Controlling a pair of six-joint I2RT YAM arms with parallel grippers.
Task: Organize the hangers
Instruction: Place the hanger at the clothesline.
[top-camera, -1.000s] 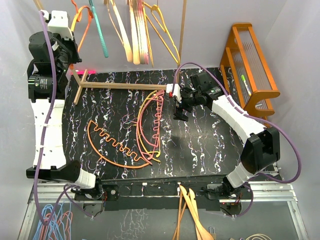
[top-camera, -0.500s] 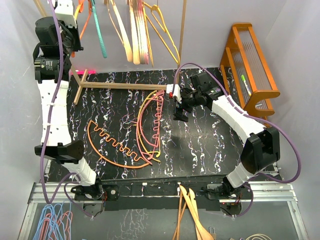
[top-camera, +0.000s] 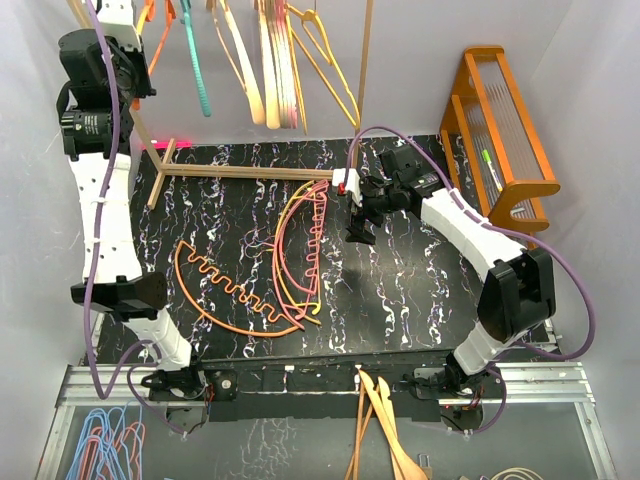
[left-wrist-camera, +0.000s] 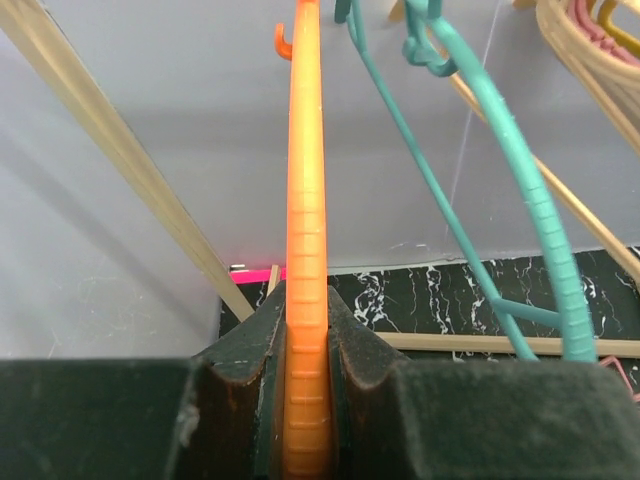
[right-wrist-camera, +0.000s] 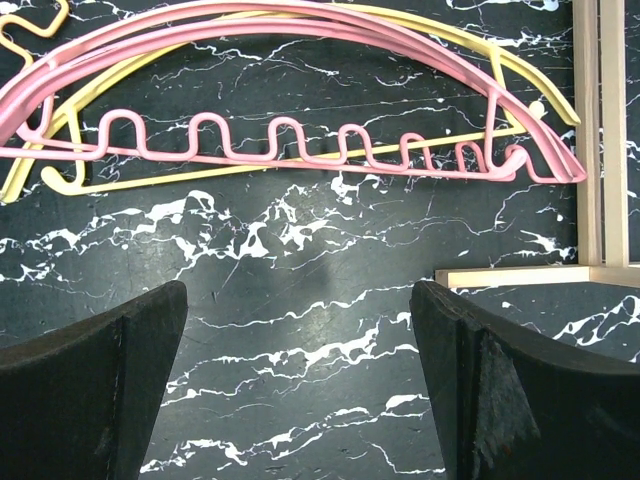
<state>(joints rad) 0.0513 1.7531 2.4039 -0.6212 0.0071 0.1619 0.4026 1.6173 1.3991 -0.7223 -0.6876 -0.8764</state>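
Observation:
My left gripper (top-camera: 135, 15) is raised at the back left and shut on the bar of an orange hanger (left-wrist-camera: 305, 200), which runs straight up between its fingers (left-wrist-camera: 240, 350). A teal hanger (left-wrist-camera: 540, 200) hangs just to its right, and tan, pink and yellow hangers (top-camera: 275, 60) hang further right. On the black marble table lie a pink wavy hanger (right-wrist-camera: 270, 130) stacked with yellow ones (top-camera: 290, 255), and an orange wavy hanger (top-camera: 235, 295). My right gripper (top-camera: 358, 225) hovers open just right of the pink and yellow pile, nothing between its fingertips (right-wrist-camera: 300, 330).
A wooden rack base bar (top-camera: 245, 172) crosses the back of the table, with an upright post (top-camera: 366, 60). An orange wooden shelf (top-camera: 505, 130) stands at the right. Light wooden hangers (top-camera: 385, 430) and blue and pink wire hangers (top-camera: 100, 440) lie below the front rail.
My left arm has shifted only slightly, still holding the orange hanger at the top left. The right arm has barely moved.

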